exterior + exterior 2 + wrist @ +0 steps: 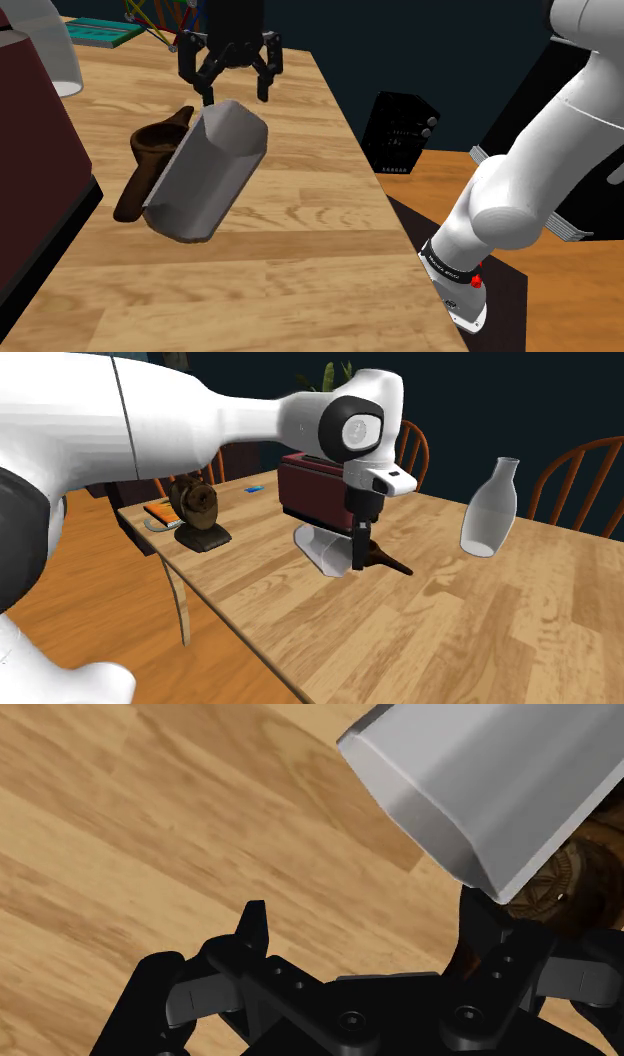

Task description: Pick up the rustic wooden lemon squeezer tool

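Far left of the landmark, a grey faceted canister (205,175) tipped on its side: a dark red box (30,160) along the edge of the pale wooden worktop (300,240).

Next, tucked against the canister's left flank and leaning at a tilt: the dark brown wooden lemon squeezer (148,152). Cupped head toward the canister's far end, handle trailing toward its near end, partly hidden behind the canister.

Looks stiff and solid, probably light, not fragile. Carved wood, so likely a decent grip rather than a slippery one. Best taken across the narrow handle or the neck below the cup, coming in from the side away from the canister. Main risk: nudging the canister and rolling it.

Further right, above the canister's far end: the black two-finger hand (237,88), fingers spread wide, holding nothing. One fingertip just beside the canister's upper rim; touching or not, cannot tell. Needs shifting left, off the canister, before any descent.
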Robot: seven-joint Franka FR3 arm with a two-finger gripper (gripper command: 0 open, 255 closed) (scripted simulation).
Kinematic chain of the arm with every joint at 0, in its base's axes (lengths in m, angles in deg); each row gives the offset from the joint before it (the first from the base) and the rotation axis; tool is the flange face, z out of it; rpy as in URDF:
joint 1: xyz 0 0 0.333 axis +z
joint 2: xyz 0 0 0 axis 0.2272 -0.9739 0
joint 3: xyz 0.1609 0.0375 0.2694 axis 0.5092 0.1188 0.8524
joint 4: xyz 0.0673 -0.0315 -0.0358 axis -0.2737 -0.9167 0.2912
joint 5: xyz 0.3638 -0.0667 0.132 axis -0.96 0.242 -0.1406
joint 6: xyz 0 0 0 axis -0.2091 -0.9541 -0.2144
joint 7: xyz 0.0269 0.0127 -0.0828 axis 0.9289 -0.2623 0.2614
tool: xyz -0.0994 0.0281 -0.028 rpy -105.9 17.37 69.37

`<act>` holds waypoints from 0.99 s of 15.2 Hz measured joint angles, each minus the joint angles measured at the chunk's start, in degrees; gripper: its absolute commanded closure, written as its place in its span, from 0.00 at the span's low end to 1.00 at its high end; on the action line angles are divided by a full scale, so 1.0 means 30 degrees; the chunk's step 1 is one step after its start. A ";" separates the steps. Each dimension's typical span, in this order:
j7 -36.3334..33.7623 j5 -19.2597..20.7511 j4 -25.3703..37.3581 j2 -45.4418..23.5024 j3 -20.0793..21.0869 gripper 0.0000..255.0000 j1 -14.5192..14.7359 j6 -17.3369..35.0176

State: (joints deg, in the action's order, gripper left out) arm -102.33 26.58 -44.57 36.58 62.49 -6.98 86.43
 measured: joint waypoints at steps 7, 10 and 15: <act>-0.4232 0.2747 0.6756 -0.6078 0.1443 0.00 0.2052 -0.1722; -0.4453 0.2837 0.6408 -0.6289 0.1445 0.00 0.2141 -0.1207; -0.4421 0.2757 0.5066 -0.6115 0.1413 0.00 0.2001 0.0131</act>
State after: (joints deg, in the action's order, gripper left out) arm -115.59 34.85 -29.38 18.23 66.73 -0.98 86.82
